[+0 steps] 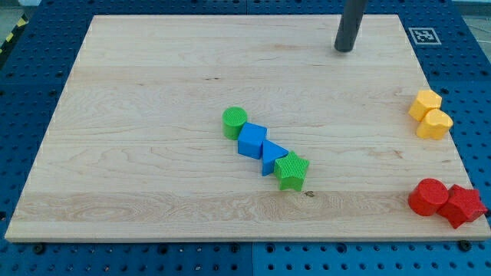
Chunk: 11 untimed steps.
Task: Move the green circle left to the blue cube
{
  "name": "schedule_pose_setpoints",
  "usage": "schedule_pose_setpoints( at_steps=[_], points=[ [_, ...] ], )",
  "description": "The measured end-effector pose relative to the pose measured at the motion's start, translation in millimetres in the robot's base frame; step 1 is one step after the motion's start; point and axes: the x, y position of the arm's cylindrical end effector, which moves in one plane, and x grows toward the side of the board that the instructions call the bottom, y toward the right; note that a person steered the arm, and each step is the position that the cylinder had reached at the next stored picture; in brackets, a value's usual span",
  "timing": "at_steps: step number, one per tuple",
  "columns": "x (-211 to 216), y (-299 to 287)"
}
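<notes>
Nearest the view's bottom, well right of the blue cube [252, 141], two red blocks [446, 202] sit touching at the tabletop's [138, 176] right edge, out of the way of my task. Just right of the cube and below it, a green star [291, 170] touches a blue triangle [271, 156], which touches the cube: a diagonal chain. The green circle [235, 122] already rests against the cube's upper left, so I judge the job done. Farther up, again well right of the cube, two yellow blocks [430, 113] touch. My tip [344, 50] stands farthest, well above and right of the cube, clear of every block. I carry no claw; nothing is held. Count: two green, two blue, two red, two yellow.
</notes>
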Motion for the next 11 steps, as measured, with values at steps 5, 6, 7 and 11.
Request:
schedule_pose_setpoints(
  at_steps=[5, 6, 7, 11],
  points=[
    [115, -19],
    [116, -51],
    [116, -55],
    [149, -157]
  ],
)
